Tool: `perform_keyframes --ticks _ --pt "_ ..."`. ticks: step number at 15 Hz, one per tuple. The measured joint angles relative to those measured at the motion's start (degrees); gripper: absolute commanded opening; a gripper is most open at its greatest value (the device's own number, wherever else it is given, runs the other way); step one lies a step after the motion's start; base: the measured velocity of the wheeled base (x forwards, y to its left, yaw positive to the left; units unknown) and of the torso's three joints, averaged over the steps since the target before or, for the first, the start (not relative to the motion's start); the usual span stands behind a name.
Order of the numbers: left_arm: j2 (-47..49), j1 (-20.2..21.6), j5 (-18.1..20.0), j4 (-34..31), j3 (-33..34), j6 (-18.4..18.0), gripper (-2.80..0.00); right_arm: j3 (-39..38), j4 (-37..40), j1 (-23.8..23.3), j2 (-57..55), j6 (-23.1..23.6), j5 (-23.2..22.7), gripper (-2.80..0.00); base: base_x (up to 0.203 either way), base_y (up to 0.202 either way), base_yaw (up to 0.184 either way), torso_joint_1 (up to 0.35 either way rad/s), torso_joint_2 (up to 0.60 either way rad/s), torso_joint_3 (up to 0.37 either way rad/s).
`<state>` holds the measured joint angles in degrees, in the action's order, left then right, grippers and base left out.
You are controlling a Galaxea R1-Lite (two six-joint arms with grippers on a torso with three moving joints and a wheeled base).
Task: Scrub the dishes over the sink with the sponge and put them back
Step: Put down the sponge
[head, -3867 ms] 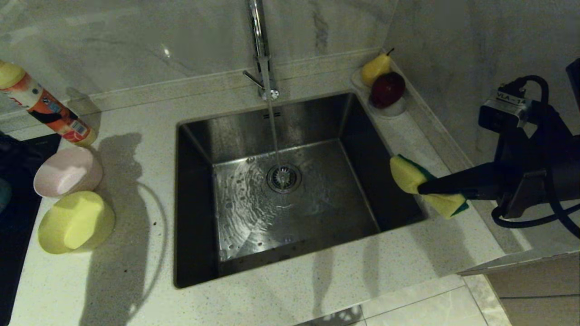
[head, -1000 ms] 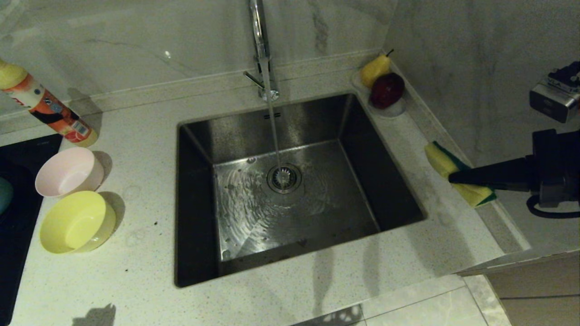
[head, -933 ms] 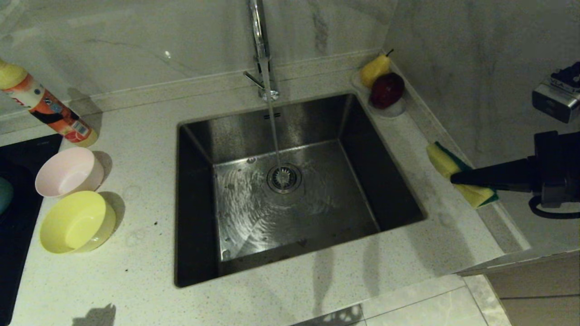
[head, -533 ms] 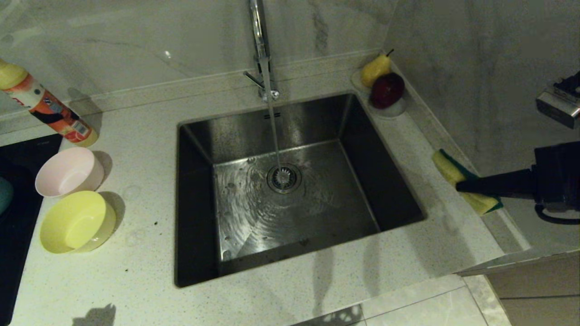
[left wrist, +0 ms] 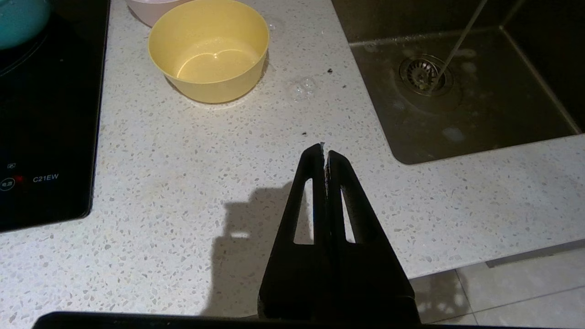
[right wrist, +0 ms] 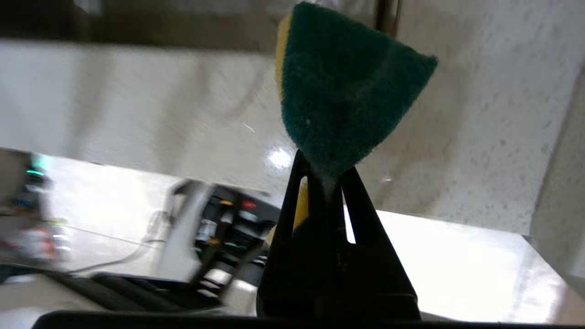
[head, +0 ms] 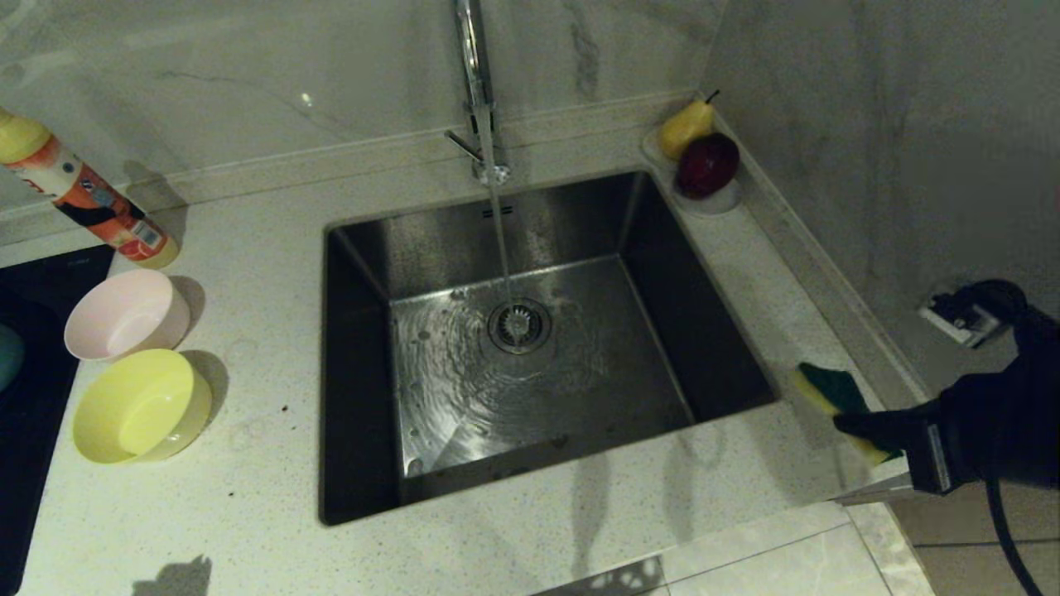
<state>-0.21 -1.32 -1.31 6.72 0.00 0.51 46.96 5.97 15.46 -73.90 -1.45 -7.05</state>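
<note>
While water runs into the sink (head: 364, 248), the right gripper (head: 845, 424) pinches the sponge (head: 828, 391) beside it, the left gripper (left wrist: 324, 153) pressed together.

A pale speckled counter (head: 248, 497) surrounds the sink, with grey-veined marble walls (head: 248, 74) rising at 12 and 2 o'clock and meeting in the corner. A black cooktop (head: 25, 397) sits at 9 o'clock, and pale floor tiles (head: 787, 563) show at 5 o'clock. The light is dim, casting soft shadows on the counter at 7 o'clock.
</note>
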Motion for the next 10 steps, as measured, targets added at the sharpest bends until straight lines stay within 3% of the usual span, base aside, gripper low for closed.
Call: perform_keyframes --ticks 4,10 --pt "0.0 0.0 0.0 0.0 0.0 0.0 -2.80 -6.5 -7.1 0.6 0.0 3.5 2.1 -2.80 0.000 0.000 0.000 0.000 0.00 0.000" --pt "0.0 0.0 0.0 0.0 0.0 0.0 -2.80 -9.2 -17.9 0.3 -4.1 5.3 6.0 -2.80 0.000 0.000 0.000 0.000 0.00 0.000"
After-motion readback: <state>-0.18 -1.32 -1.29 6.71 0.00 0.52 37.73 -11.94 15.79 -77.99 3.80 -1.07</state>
